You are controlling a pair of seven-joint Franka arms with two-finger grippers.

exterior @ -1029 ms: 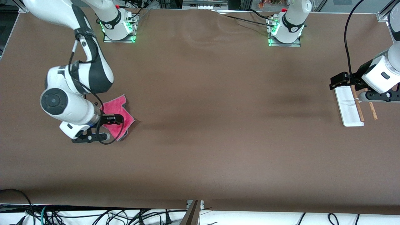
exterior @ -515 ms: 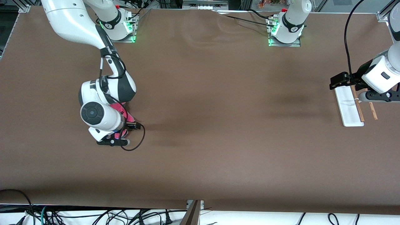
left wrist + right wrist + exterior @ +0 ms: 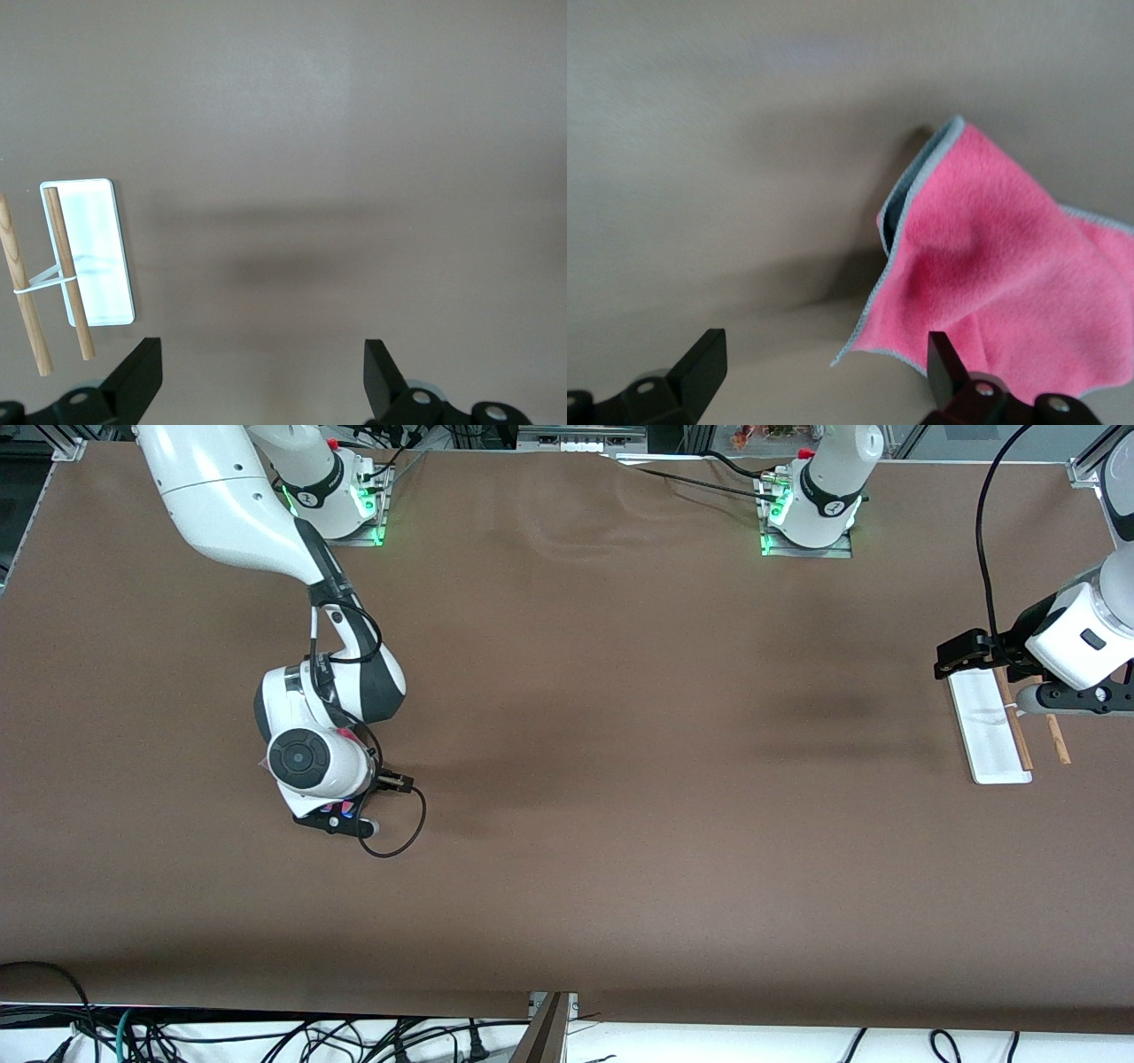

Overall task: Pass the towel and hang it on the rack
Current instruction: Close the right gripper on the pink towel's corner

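Below, we judge the soft pink cloth towel [image 3: 992, 274] limp and light; our open right end effector [image 3: 819, 372] should pinch its raised grey-trimmed fold.

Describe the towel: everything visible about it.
The towel is a soft, fleecy pink cloth with a thin grey edge trim. It lies crumpled on the brown table, one corner folded up to show a grey underside. It sits toward the right arm's end of the table, under the open right end effector, which hangs over it without gripping it. From the front, the arm hides nearly all of it.
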